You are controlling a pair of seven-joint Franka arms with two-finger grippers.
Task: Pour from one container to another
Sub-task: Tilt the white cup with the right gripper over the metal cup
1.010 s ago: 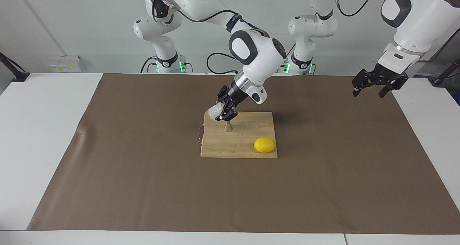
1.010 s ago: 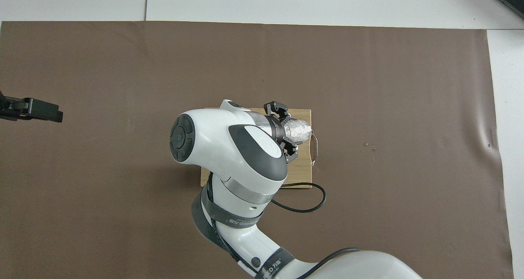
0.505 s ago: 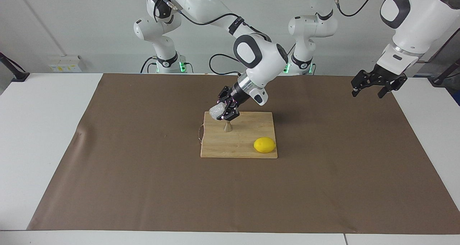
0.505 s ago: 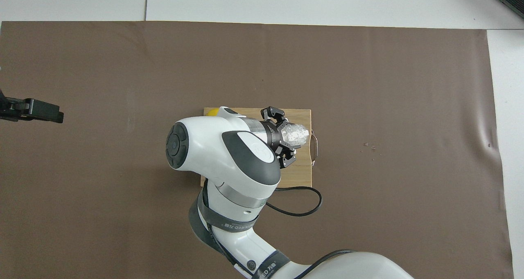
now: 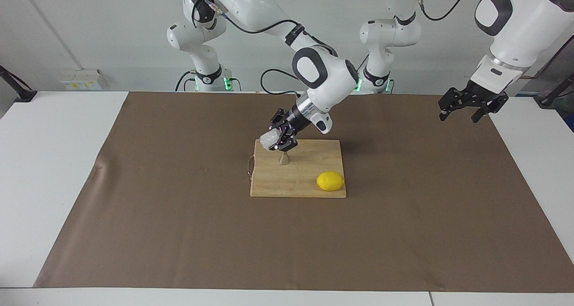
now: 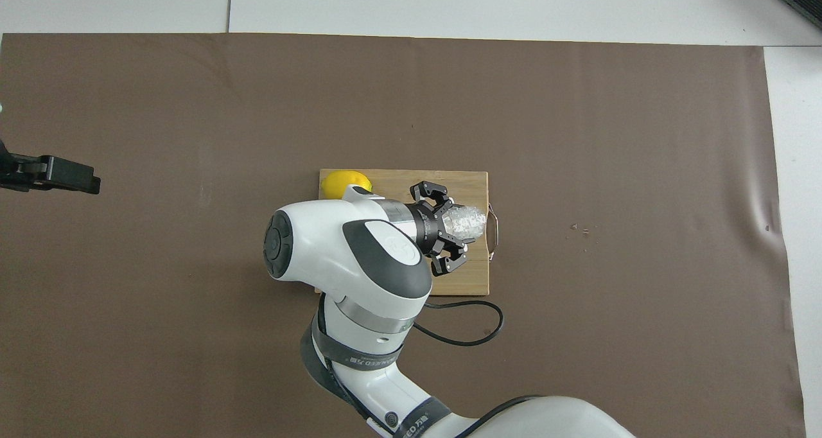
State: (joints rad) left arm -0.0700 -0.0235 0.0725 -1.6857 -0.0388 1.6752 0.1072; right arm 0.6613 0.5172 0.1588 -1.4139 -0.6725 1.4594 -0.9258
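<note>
I'm pinching the cup (image 5: 269,139) in my right end effector (image 5: 279,140), tipping it just over the jigger (image 5: 284,158) on the board (image 5: 309,187), so the pour looks underway, while my left end effector (image 5: 466,110) is waiting, spread.

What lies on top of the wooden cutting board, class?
On the cutting board stand a steel jigger and a lemon. The right gripper holds a crinkly cup tilted above the jigger. In the overhead view the gripper hides the jigger.
</note>
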